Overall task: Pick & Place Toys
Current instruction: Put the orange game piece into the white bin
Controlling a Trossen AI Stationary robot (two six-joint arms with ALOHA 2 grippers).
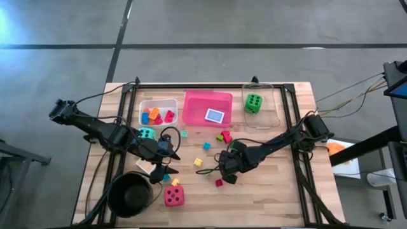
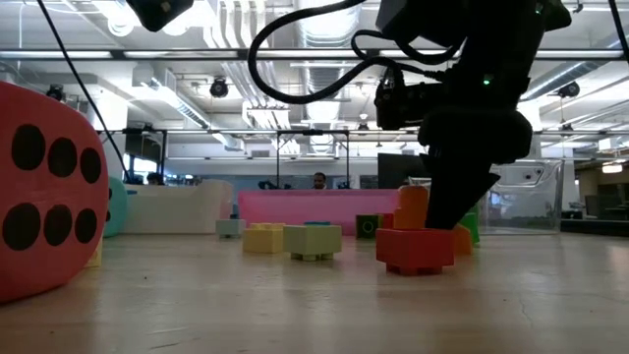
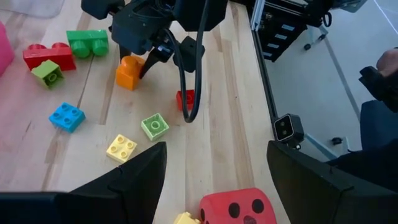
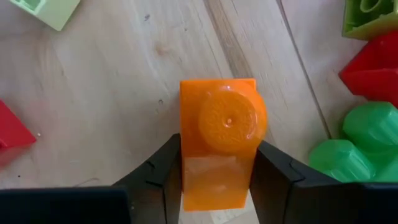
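At mid-table, right gripper (image 4: 217, 180) clamped on a small orange block (image 4: 221, 140), dark fingers (image 4: 155, 171) pressed against both of its sides, block down at the wooden tabletop (image 1: 273, 184). Beside it, a red block (image 3: 185, 99) on the wood; close by, scattered green (image 3: 154, 126), yellow (image 3: 121, 147) and blue (image 3: 66, 116) blocks. Nearer the front edge, left gripper (image 3: 214, 165) hanging with fingers spread, nothing between them, above a red dotted die (image 1: 173, 196) next to a black round bowl (image 1: 131, 193). Along the far edge: a white tray (image 1: 158, 104) filled with coloured blocks, a pink tray (image 1: 200, 108) with a small card (image 1: 215, 116), a clear tray (image 1: 267, 114) with a green die (image 1: 253, 103). Teal die (image 1: 146, 133) just beside the left arm.
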